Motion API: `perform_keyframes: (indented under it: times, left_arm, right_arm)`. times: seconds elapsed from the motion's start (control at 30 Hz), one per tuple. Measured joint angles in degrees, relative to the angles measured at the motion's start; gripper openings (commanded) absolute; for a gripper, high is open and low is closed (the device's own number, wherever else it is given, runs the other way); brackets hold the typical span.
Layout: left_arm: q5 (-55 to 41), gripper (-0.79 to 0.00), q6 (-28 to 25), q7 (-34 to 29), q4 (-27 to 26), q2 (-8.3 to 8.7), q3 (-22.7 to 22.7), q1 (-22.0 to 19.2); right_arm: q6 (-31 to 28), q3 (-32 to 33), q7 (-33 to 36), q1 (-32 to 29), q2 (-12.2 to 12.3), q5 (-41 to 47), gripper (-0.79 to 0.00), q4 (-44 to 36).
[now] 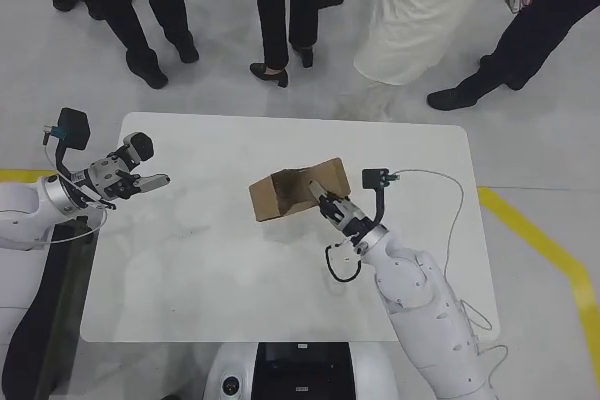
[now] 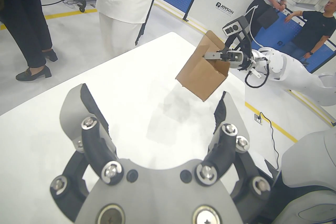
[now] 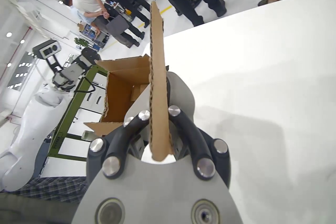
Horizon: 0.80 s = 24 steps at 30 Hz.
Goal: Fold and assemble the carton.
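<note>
Cardboard carton point(image 1: 298, 192) sits just right of ctr in the top view, opened into a box shape w/ the open mouth facing right. The right hand point(image 1: 325, 205) is at its right side. The left hand point(image 1: 152, 165) is over the left edge of the surface point(image 1: 230, 290), well apart from the carton.

Left wrist view: left hand point(image 2: 153, 96) has its jaws spread wide w/ nothing btwn them. The carton point(image 2: 202, 75) is ahead, tilted and lifted off the surface point(image 2: 39, 130), w/ its shadow below. The right hand point(image 2: 210, 55) is clamped on its upper edge.

Right wrist view: right hand point(image 3: 158, 91) is pinched tight on a single cardboard panel. The rest of the carton point(image 3: 120, 88) hangs beyond it, showing the brown inside and loose flaps at the mouth, above the surface point(image 3: 249, 78).

Step in hand, as I read it: body is squared up but the flaps aren't tucked, so approx mid-task. Next move prob needs the left hand to come across to the open end and push the flaps in while the right hand holds steady. A one-panel grip may let the box swing, so push gently, or set it down first.
</note>
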Motion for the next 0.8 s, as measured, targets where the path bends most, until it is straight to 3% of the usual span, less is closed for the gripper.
perform_keyframes:
  times: [0.37,0.8]
  left_arm:
    - [0.00,0.000,0.00,0.00,0.00,0.00,0.00,0.00]
    - [0.00,0.000,0.00,0.00,0.00,0.00,0.00,0.00]
  right_arm:
    - [-5.59,-1.80,-2.28,-2.06,-0.19,13.08,-0.785,3.35]
    - [-5.58,-1.78,-2.26,-1.99,-0.19,13.13,-0.785,3.48]
